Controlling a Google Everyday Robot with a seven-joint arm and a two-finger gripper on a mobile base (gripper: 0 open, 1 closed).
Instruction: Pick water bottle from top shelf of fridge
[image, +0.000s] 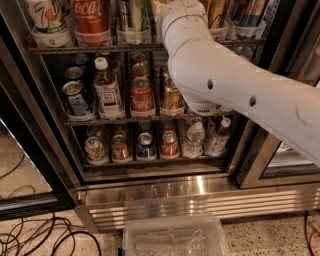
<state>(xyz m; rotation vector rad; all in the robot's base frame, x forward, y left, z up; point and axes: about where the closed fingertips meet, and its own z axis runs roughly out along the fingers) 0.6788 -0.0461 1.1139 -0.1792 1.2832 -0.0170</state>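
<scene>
Water bottle (132, 16) is not clearly in view; a green and silver can is showing at about 11 o'clock, its top cut off by the top edge. It is standing upright in a translucent holder on the top shelf (60, 49) of the fridge (200, 205), just beside a red Coca-Cola can (91, 15) at its 9 o'clock. The white arm (225, 85) is crossing from 3 o'clock up to 12 o'clock and passing just beside the green and silver can's 3 o'clock side. The gripper is lying beyond the top edge at 12 o'clock, and it is shut. Small clear bottles (194, 137) are sitting on the lowest rack.
</scene>
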